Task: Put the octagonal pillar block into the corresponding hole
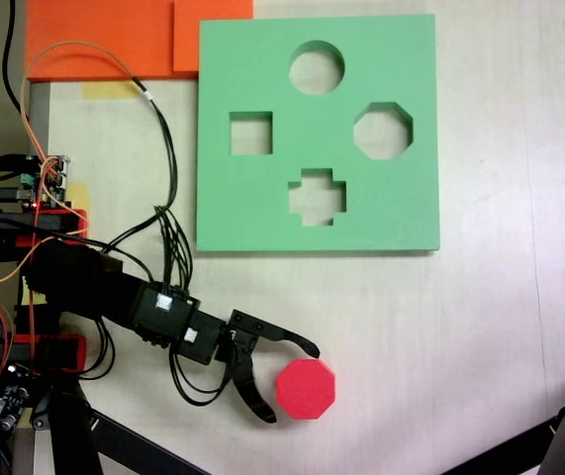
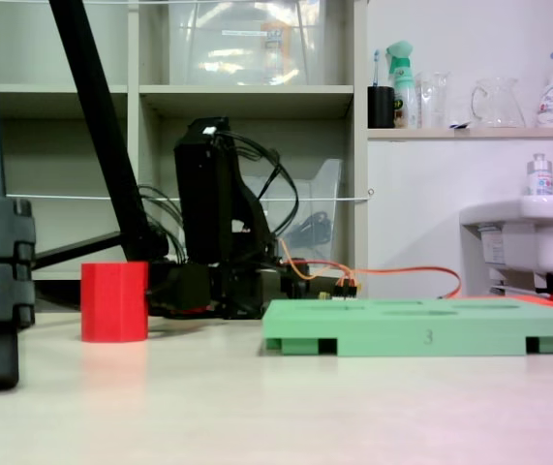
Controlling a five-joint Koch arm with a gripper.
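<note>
**Open jaws beside the red block, low in the frame**

Gripper (image 1: 292, 381) sits in the lower middle of the top-down fixed view, its two black jaws spread wide, one curving above and one below the left side of the octagonal pillar block (image 1: 307, 388). Neither jaw tip clearly touches the block; one lies just off its top edge, the other by its lower left. The block stands upright on the pale table (image 1: 480, 327), its eight-sided face upward. In the low side-on fixed view the same block (image 2: 114, 301) stands at the left, in front of the dark arm (image 2: 213, 223).

Up and to the right lies the green foam board (image 1: 262, 198), flat on the table and well apart from the block. The corresponding hole (image 1: 383, 131) is at the board's right side, with a round cutout (image 1: 317, 67) at the top, a square cutout (image 1: 250, 134) at the left and a cross-shaped cutout (image 1: 317, 196) at the bottom. Orange foam sheets (image 1: 104, 35) occupy the upper left corner, touching the board's corner.
</note>
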